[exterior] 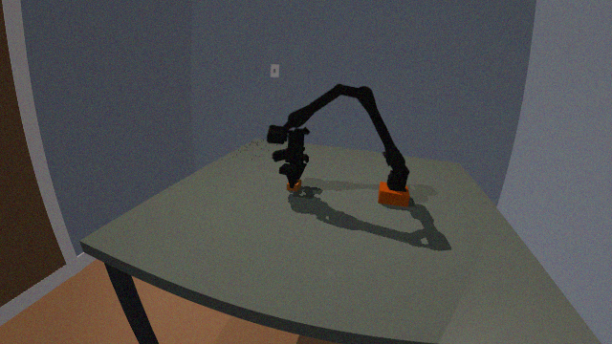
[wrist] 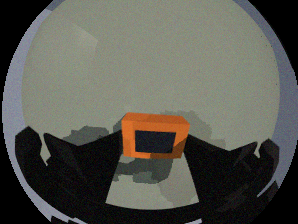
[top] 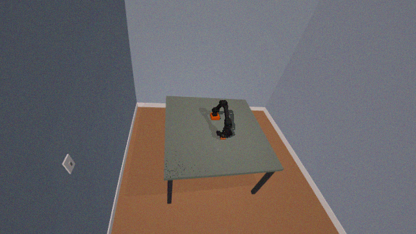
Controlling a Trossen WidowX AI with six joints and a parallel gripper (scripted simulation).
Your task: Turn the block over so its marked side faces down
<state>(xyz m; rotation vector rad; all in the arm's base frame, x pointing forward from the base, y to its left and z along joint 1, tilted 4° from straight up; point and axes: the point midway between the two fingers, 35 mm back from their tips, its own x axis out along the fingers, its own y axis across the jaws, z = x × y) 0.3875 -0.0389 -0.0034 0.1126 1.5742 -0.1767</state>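
- At the left of the exterior view, we are pointing our hand (exterior: pixel 294 182) straight down and pinching the orange block (exterior: pixel 294 185) from two opposite sides; it is sitting low at the surface (exterior: pixel 268 248), though we cannot tell whether it is touching.
- In the wrist view, the block (wrist: pixel 153 136) is showing its dark marked face upward inside an orange rim, with a dark finger (wrist: pixel 87 163) flanking it on each side.
- For this step we are judging that the grip needs to stay centred on the side walls, so the block is not twisting out while we are lifting and rolling the wrist over.
- We are thinking a modest lift is needed first, since the fingers are reaching close to the surface and a turn made this low could be scraping the fingertips.
- Moving right, the arm is arching up and back down to its orange base (exterior: pixel 393 195), which is standing well apart from the block.
- The block is lying in the middle region of the surface in the top view (top: pixel 223 138), with every edge well away.
- Open room is lying to the left and toward the near edge, so we are favouring a set-down there, away from the base.
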